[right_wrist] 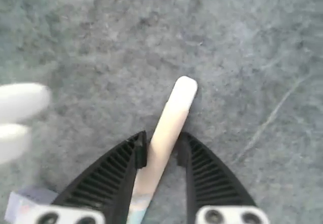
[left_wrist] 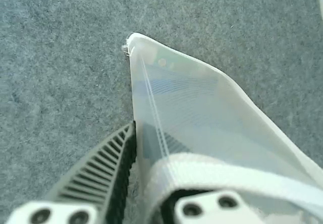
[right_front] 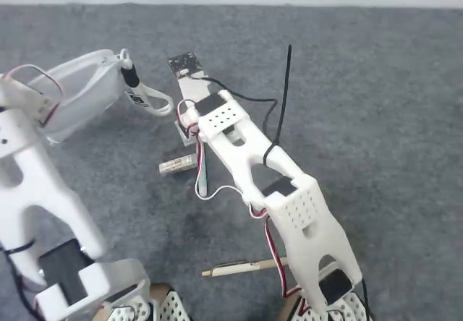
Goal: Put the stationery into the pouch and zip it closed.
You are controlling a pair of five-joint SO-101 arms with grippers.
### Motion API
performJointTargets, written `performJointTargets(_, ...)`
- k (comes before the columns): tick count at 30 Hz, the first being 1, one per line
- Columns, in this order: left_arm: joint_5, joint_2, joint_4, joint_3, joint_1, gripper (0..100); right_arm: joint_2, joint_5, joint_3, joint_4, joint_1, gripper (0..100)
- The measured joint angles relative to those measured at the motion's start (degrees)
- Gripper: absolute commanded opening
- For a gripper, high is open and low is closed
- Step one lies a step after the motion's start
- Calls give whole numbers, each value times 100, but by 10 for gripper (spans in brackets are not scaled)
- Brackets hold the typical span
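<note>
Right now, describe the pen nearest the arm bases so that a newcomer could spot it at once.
Find the grey mat, then its near edge, where both arms are mounted. The cream pen lies crosswise there, one end hidden under the right arm. Unlike the teal-tipped pen and short stick mid-mat, it lies nearest the bases.
</note>
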Motion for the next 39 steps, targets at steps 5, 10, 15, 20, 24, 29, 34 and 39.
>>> performJointTargets(5, 0, 0, 0, 0, 0, 12, 229, 0, -290, 105, 132, 6)
performJointTargets(10, 0, 0, 0, 0, 0, 12, 246, -9, -422, 352, 149, 6)
performJointTargets(15, 0, 0, 0, 0, 0, 12, 246, -9, -519, 835, 149, 6)
performJointTargets(20, 0, 0, 0, 0, 0, 12, 44, -9, -519, 1442, 185, 6)
performJointTargets(24, 0, 0, 0, 0, 0, 12, -360, 0, -519, 2031, 202, 6)
performJointTargets(29, 0, 0, 0, 0, 123, 12, -888, 0, -519, 2611, 229, 6)
performJointTargets(34, 0, 0, 0, 0, 484, 12, -1433, 0, -519, 3262, 229, 6)
performJointTargets(39, 0, 0, 0, 0, 791, 12, -2207, 0, -519, 3754, 229, 6)
